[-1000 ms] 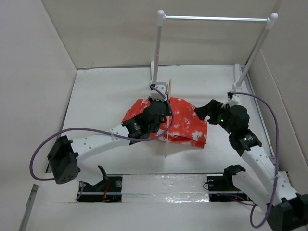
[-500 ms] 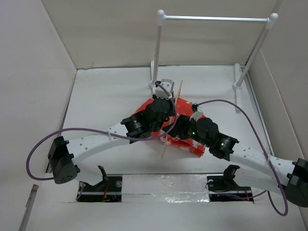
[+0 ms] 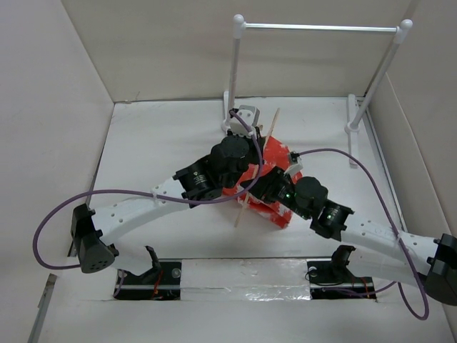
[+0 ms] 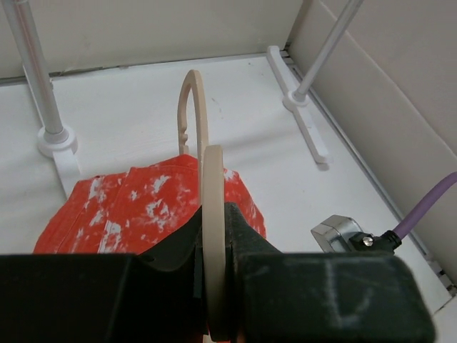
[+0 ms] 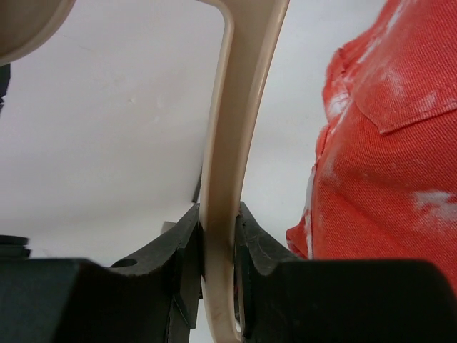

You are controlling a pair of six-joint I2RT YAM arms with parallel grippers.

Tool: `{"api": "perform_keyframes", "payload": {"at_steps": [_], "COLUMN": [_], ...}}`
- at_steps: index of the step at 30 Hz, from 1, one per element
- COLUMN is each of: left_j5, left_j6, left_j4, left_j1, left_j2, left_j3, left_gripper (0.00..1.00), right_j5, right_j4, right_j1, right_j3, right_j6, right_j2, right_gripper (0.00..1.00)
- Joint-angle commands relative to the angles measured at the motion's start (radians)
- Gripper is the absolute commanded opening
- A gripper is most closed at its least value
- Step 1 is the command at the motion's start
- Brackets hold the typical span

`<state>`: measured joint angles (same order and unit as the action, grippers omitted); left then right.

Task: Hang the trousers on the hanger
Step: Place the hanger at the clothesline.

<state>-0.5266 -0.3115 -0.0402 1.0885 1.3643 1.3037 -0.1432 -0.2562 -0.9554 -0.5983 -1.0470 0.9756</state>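
One table (image 3: 157, 136) and what it carries, counted.
Two claws, a left claw (image 4: 214, 229) and a right claw (image 5: 218, 218); one pair of trousers (image 4: 143, 207); one hanger (image 4: 191, 100); one white rack (image 3: 314, 28).

R gripper (image 5: 218, 241) swung in from near right foot of white rack w/ metal rail (image 3: 235, 71), now clamped on thin pale beige curved hanger (image 3: 274, 118). Hanger tilted, top farther from rack's left post. Orange-red white-speckled cloth trousers (image 3: 275, 154) bunched tighter.

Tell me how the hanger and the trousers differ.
The hanger is plain pale beige; the trousers are orange-red with white blotches. The hanger is a thin bar; the trousers are a broad bundle. The hanger stands on edge, clamped by the left gripper and right gripper; the trousers hang ungripped on the hanger. Both are above mid-table.
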Motion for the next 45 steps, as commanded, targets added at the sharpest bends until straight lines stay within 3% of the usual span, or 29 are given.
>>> {"api": "perform_keyframes", "payload": {"at_steps": [1, 2, 5, 6, 9, 13, 18, 22, 28, 38, 45], "left_j5": [0.085, 0.091, 0.123, 0.126, 0.145, 0.116, 0.062, 0.018, -0.056, -0.118, -0.072], "left_j6": [-0.046, -0.046, -0.026, -0.021, 0.009, 0.028, 0.038, 0.008, -0.018, -0.006, -0.026], "left_j4": [-0.139, -0.136, -0.122, -0.119, -0.13, -0.139, -0.17, -0.265, -0.351, -0.443, -0.428], "left_j1": [0.011, 0.011, 0.011, 0.011, 0.011, 0.011, 0.011, 0.011, 0.011, 0.011, -0.032], "left_j2": [-0.048, -0.048, -0.042, -0.042, -0.074, -0.141, -0.273, -0.428, -0.537, -0.554, -0.55], "left_j3": [0.104, 0.118, 0.175, 0.187, 0.212, 0.195, 0.074, -0.134, -0.482, -0.725, -0.761], "left_gripper": [0.0, 0.0, 0.23, 0.38, 0.6, 0.77, 0.79, 0.78, 0.74, 0.73, 0.73], "right_j5": [0.008, 0.028, 0.079, 0.092, 0.19, 0.26, 0.398, 0.534, 0.712, 0.884, 0.948], "right_j4": [-0.181, -0.187, -0.201, -0.202, -0.213, -0.213, -0.226, -0.227, -0.172, -0.137, -0.061], "right_j1": [-0.005, -0.005, 0.027, 0.052, 0.125, 0.226, 0.374, 0.519, 0.757, 1.0, 1.064], "right_j3": [-0.011, -0.015, -0.035, -0.041, -0.066, -0.089, -0.149, -0.233, -0.426, -0.647, -0.813], "right_j6": [-0.016, -0.025, -0.056, -0.077, -0.114, -0.148, -0.185, -0.203, -0.194, -0.171, -0.055], "right_j2": [-0.054, -0.067, -0.12, -0.142, -0.176, -0.193, -0.183, -0.137, -0.011, 0.285, 0.406], "right_gripper": [0.0, 0.0, 0.0, 0.0, 0.0, 0.0, 0.0, 0.0, 0.0, 0.0, 0.0]}}
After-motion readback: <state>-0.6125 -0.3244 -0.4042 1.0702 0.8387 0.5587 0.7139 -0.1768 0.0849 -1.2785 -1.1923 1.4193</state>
